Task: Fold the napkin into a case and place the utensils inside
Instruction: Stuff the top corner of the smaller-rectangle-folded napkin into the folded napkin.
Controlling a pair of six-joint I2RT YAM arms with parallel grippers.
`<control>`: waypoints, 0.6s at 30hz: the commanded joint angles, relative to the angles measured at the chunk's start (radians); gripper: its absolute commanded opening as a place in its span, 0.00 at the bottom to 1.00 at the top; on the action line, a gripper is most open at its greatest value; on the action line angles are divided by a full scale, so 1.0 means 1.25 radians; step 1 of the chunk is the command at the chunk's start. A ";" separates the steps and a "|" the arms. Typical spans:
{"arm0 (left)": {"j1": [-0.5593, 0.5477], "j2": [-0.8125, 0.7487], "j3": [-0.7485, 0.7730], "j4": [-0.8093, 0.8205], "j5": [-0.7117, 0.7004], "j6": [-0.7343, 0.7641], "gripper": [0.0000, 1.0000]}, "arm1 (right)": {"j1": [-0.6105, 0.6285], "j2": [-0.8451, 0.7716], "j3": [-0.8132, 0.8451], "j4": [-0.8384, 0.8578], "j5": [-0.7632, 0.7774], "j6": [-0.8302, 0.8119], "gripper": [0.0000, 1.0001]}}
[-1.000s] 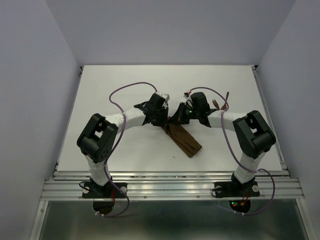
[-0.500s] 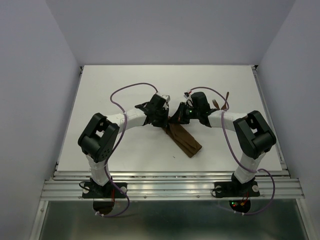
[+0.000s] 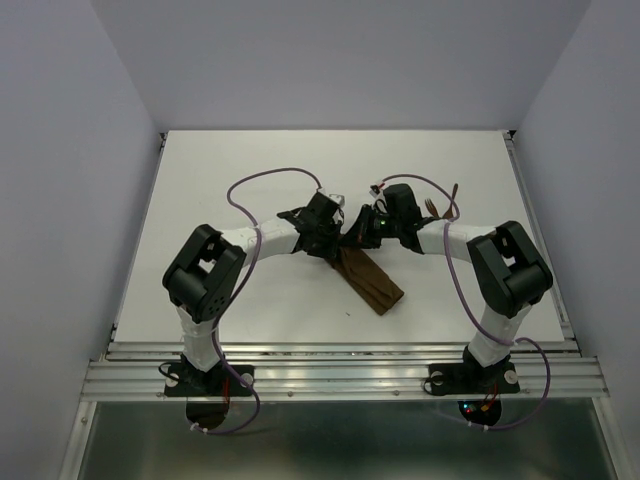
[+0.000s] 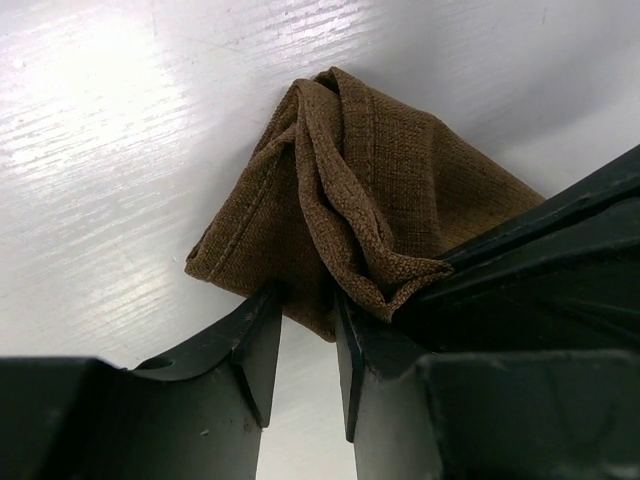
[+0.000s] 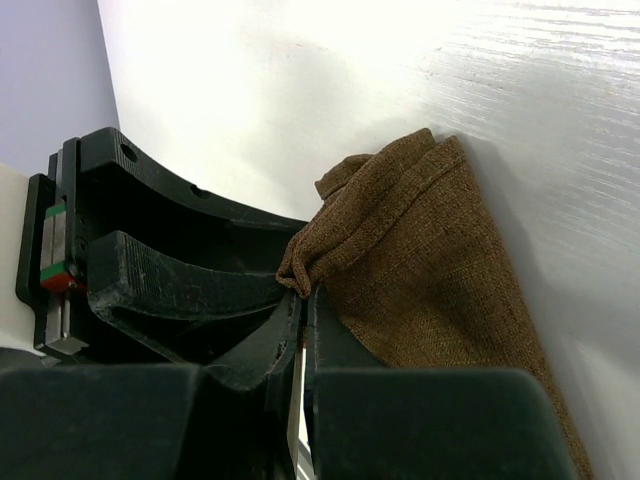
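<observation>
I'm still on the folding. The napkin (image 3: 372, 283) lies as a narrow strip in the middle of the bench (image 3: 230, 170). The right jaws pinch its far end tight, and the left jaws stand slightly parted around a bunched corner. Next, the left must close on the cloth. Since a second ago, the left arm (image 3: 270, 238) has edged closer to the cloth.

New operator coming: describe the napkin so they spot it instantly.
On the white table, look where the left gripper and right gripper meet. The napkin is the dark brown folded strip slanting from there toward the near edge: the only cloth in view.
</observation>
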 commanded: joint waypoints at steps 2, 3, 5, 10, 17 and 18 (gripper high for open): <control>-0.030 0.014 0.040 0.003 -0.016 0.008 0.32 | 0.006 -0.033 0.021 0.059 -0.031 0.009 0.01; -0.031 0.014 0.039 0.002 -0.026 0.007 0.29 | 0.006 -0.033 0.021 0.060 -0.031 0.009 0.01; -0.032 0.014 0.040 -0.002 -0.031 0.004 0.24 | 0.006 -0.033 0.020 0.060 -0.031 0.008 0.01; -0.030 0.009 0.050 -0.009 -0.035 -0.001 0.03 | 0.006 -0.032 0.012 0.058 -0.036 -0.002 0.01; -0.019 -0.011 0.041 0.001 0.004 -0.014 0.00 | 0.006 -0.037 -0.002 -0.002 -0.009 -0.057 0.01; -0.011 -0.014 0.034 0.003 0.021 -0.019 0.00 | 0.006 -0.037 -0.002 -0.022 -0.001 -0.062 0.01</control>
